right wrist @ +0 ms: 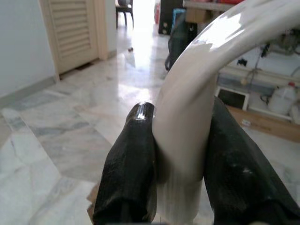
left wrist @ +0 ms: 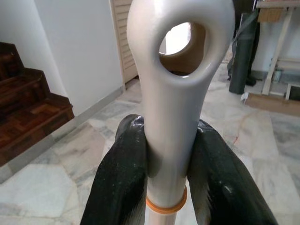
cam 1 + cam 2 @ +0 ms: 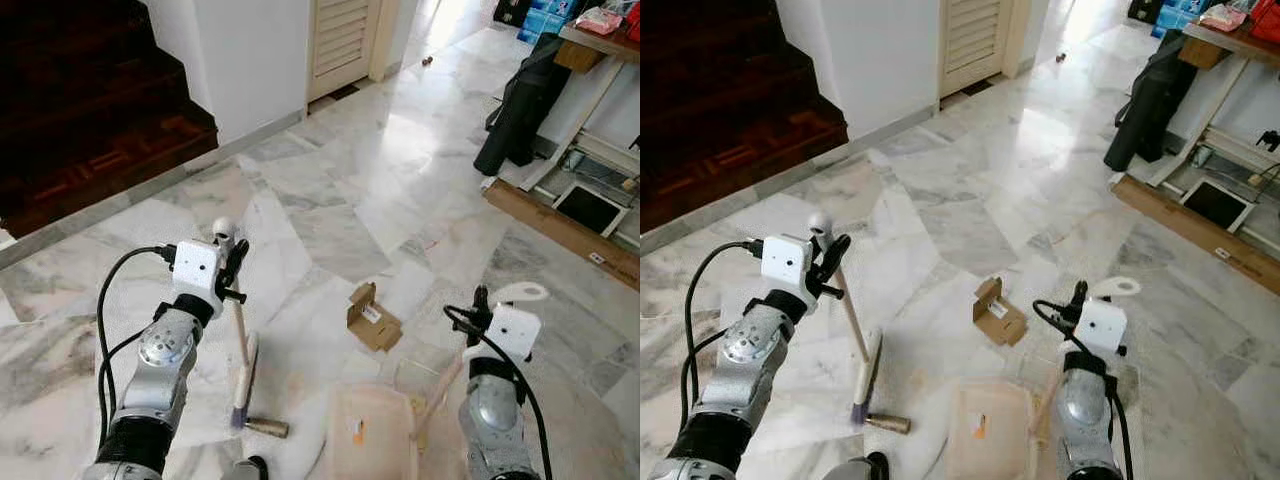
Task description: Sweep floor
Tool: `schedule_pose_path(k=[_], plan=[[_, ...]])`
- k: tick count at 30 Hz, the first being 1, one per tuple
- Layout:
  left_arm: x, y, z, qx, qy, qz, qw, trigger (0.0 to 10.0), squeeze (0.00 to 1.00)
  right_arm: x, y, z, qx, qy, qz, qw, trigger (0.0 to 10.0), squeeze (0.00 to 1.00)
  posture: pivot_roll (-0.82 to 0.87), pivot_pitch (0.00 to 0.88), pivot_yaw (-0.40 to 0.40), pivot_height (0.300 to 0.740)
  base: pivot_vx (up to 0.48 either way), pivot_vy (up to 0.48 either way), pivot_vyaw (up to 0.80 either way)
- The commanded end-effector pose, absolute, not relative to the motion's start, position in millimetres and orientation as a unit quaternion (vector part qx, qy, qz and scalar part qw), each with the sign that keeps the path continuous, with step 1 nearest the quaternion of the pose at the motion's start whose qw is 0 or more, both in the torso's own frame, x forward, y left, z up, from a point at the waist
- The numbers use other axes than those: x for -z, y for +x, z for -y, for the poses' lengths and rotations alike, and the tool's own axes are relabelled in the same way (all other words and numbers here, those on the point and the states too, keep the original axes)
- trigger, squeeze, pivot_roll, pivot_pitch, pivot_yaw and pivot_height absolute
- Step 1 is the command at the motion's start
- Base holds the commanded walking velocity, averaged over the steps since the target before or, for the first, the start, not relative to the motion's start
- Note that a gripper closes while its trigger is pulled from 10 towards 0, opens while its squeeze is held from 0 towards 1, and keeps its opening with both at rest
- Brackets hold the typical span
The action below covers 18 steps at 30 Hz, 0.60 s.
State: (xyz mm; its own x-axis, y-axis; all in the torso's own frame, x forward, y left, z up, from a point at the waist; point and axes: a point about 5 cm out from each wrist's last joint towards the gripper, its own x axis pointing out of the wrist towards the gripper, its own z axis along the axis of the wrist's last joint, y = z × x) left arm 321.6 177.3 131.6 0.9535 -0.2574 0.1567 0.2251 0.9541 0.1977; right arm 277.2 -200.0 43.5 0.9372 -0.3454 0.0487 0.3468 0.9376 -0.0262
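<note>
Left eye view | broom [image 3: 240,345] upright, left fingers [image 2: 119,183] clamping handle | right fingers [image 1: 129,178] clamping dustpan [image 3: 372,432] handle

you get strong daylight from the far doorway, and it burns out to white glare on the marble floor [image 3: 400,150] there, while the wooden stairs [image 3: 90,110] at the left sit in deep shade. both head views are sharp with no motion blur, and shadows on the floor are soft and faint. in the wrist views the broom handle [image 2: 173,93] and dustpan handle [image 1: 197,93] show bright highlights, and the room behind them goes slightly soft.
</note>
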Motion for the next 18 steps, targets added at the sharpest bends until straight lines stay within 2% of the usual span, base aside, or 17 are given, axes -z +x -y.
schedule_pose_path(k=[1,11,18], plan=[[-142.9,321.4,-180.0,0.124,0.108,0.110,0.980,10.0,0.00,-44.4,277.0,198.9,0.177,-0.017,0.030,0.984,10.0,0.00,0.19,0.143,-0.078,0.740,0.000,0.000,0.00],[-130.8,315.4,-213.7,0.127,0.150,0.045,0.980,10.0,0.00,-29.4,273.7,186.3,0.176,-0.013,0.000,0.984,10.0,0.00,0.21,0.173,-0.058,0.740,0.000,0.000,0.00],[-124.9,316.3,-214.6,0.127,0.115,0.039,0.984,10.0,0.00,-22.0,269.5,188.8,0.196,-0.019,-0.016,0.980,10.0,0.00,0.21,0.190,-0.052,0.740,0.000,0.000,0.00]])
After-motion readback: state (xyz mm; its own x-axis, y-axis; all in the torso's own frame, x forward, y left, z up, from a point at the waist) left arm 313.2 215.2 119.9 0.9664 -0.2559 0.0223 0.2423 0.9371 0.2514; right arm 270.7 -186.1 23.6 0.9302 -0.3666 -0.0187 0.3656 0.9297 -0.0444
